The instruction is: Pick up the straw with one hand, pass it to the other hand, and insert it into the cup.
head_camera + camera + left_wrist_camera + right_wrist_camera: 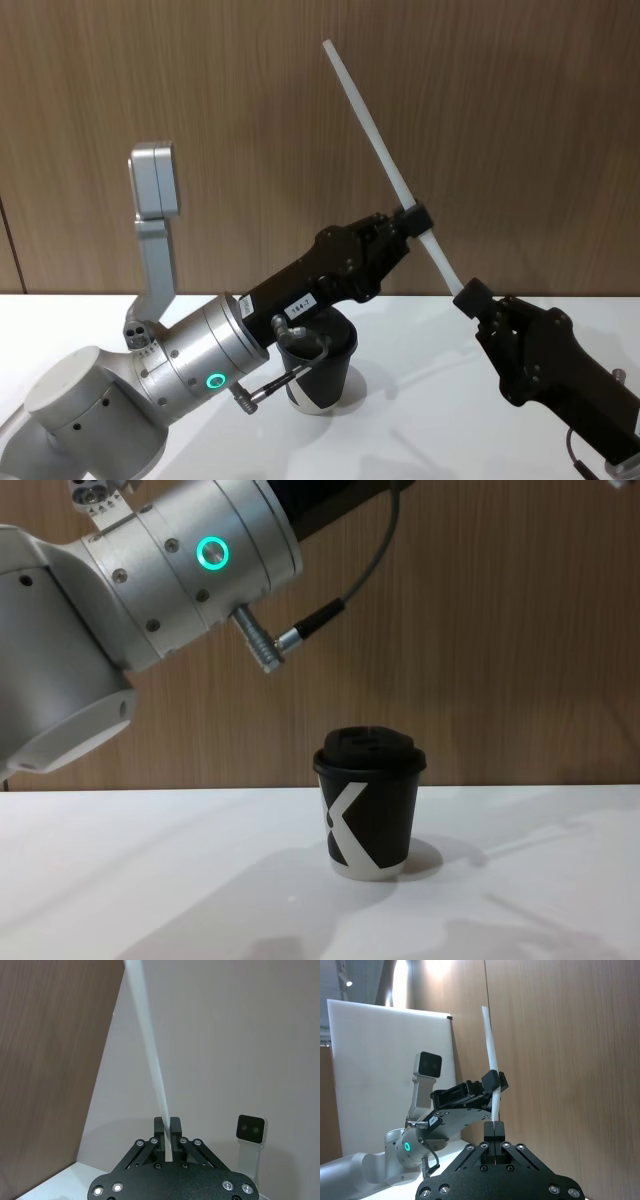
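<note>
Your white desk point(150, 880) runs back to a wood-panelled wall point(500, 120). On it the black lidded cup point(370, 815) stands upright, below the left arm's silver wrist point(160, 580) and its hanging cable point(375, 565). Higher up, the straw point(370, 125) slants across the wall. Your left end effector point(412, 216) is clamped around its middle, and your right end effector point(470, 296) pinches its lower end.

The cup point(370, 805) stands on the table point(150, 880), with the wall point(500, 630) behind it. The straw point(375, 140) slants in the air, its top end high over the cup, its lower end to the cup's right. The left gripper point(412, 217) pinches it partway along, above the cup's right; the right gripper point(470, 296) pinches the lower end, farther right.
</note>
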